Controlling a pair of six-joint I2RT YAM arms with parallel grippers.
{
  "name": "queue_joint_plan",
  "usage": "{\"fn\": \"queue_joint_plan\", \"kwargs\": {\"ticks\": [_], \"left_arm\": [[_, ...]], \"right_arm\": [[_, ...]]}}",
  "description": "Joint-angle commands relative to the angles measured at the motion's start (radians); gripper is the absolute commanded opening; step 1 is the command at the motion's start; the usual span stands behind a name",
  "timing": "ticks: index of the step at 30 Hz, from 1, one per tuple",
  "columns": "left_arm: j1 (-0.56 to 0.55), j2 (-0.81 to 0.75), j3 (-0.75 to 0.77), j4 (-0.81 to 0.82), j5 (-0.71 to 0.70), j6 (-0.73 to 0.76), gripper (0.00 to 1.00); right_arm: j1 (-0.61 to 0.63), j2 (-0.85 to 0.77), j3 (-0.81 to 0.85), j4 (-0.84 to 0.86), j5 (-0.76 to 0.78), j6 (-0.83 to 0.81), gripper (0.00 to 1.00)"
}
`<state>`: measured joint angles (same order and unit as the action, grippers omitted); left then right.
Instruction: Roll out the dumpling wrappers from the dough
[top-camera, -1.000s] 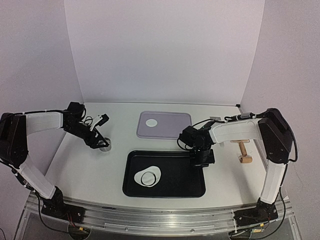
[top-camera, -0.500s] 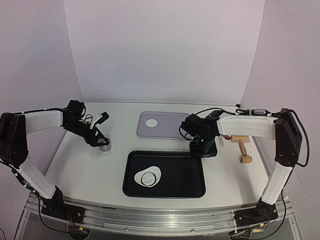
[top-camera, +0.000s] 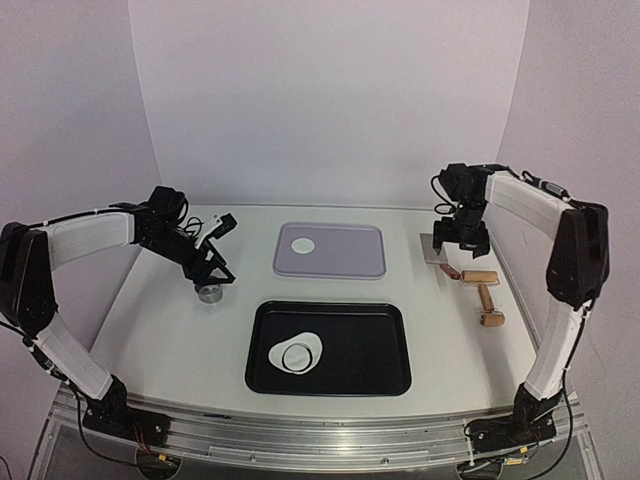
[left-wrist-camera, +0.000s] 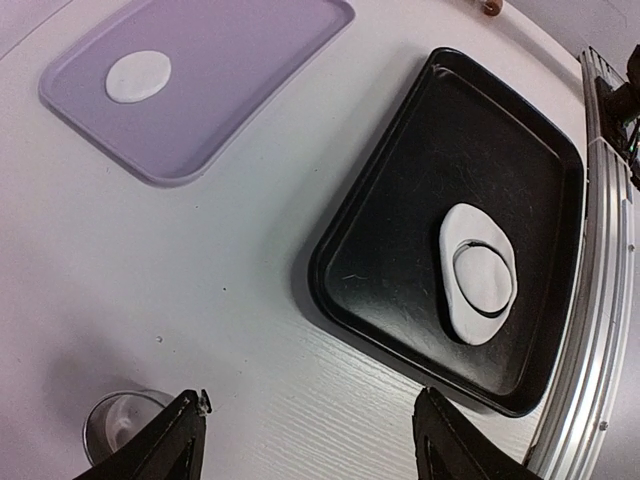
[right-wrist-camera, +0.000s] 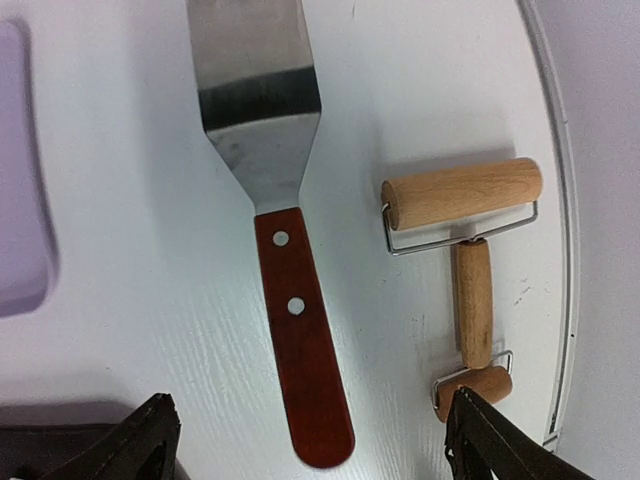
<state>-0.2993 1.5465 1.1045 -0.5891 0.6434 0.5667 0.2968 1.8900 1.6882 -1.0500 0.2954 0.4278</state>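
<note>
One dumpling wrapper (top-camera: 303, 245) (left-wrist-camera: 137, 76), a small white disc, lies on the purple tray (top-camera: 350, 262) (left-wrist-camera: 250, 60). On the black tray (top-camera: 370, 345) (left-wrist-camera: 400, 200) is a flat white dough (top-camera: 310, 345) (left-wrist-camera: 460, 300) with a round cut outline in it. My left gripper (top-camera: 213, 272) (left-wrist-camera: 310, 405) hangs open well above the table, near the small steel ring (top-camera: 209, 293) (left-wrist-camera: 125, 425). My right gripper (top-camera: 460, 238) (right-wrist-camera: 310, 405) is open over the spatula (top-camera: 438, 250) (right-wrist-camera: 260, 110), which lies flat on the table.
A wooden roller (top-camera: 484, 290) (right-wrist-camera: 465, 195) lies right of the spatula, close to the table's right edge. The spatula's red-brown handle (right-wrist-camera: 300, 340) points toward my right fingers. White walls close the back and sides.
My right arm swung from the black tray's right edge to the far right, opened, and the spatula still lies on the table. The left gripper shifted slightly right, still open.
</note>
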Motion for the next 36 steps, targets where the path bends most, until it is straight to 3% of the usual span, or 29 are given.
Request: {"fn": "queue_joint_plan", "kwargs": {"ticks": [1, 5, 11, 16, 19, 22, 25, 26, 30, 36], "left_arm": [[-0.034, 0.025, 0.058, -0.027, -0.001, -0.011, 0.71], [-0.044, 0.035, 0.062, -0.028, 0.002, -0.017, 0.71], [-0.045, 0.036, 0.062, -0.038, -0.003, -0.006, 0.71], [-0.045, 0.042, 0.068, -0.041, -0.005, -0.002, 0.71], [-0.046, 0.049, 0.077, -0.042, -0.004, -0.002, 0.7], [-0.046, 0.054, 0.087, -0.045, -0.001, -0.002, 0.7], [-0.051, 0.062, 0.099, -0.05, -0.005, -0.004, 0.69], [-0.057, 0.066, 0.105, -0.052, -0.009, -0.004, 0.69], [-0.085, 0.083, 0.131, -0.061, -0.05, 0.001, 0.68], [-0.125, 0.14, 0.197, -0.077, -0.084, 0.024, 0.68]], "right_arm": [[-0.027, 0.13, 0.097, -0.104, -0.109, -0.099, 0.86], [-0.04, 0.222, 0.167, -0.122, -0.116, -0.129, 0.74], [-0.067, 0.275, 0.171, -0.127, -0.138, -0.148, 0.43], [-0.067, 0.285, 0.168, -0.129, -0.147, -0.162, 0.45], [-0.067, 0.292, 0.168, -0.127, -0.14, -0.173, 0.4], [-0.068, 0.305, 0.183, -0.129, -0.154, -0.188, 0.26], [-0.068, 0.316, 0.197, -0.138, -0.178, -0.211, 0.02], [-0.068, 0.314, 0.2, -0.145, -0.182, -0.219, 0.0], [-0.069, 0.246, 0.209, -0.163, -0.128, -0.255, 0.0], [-0.012, -0.005, 0.227, -0.163, 0.135, -0.368, 0.0]]}}
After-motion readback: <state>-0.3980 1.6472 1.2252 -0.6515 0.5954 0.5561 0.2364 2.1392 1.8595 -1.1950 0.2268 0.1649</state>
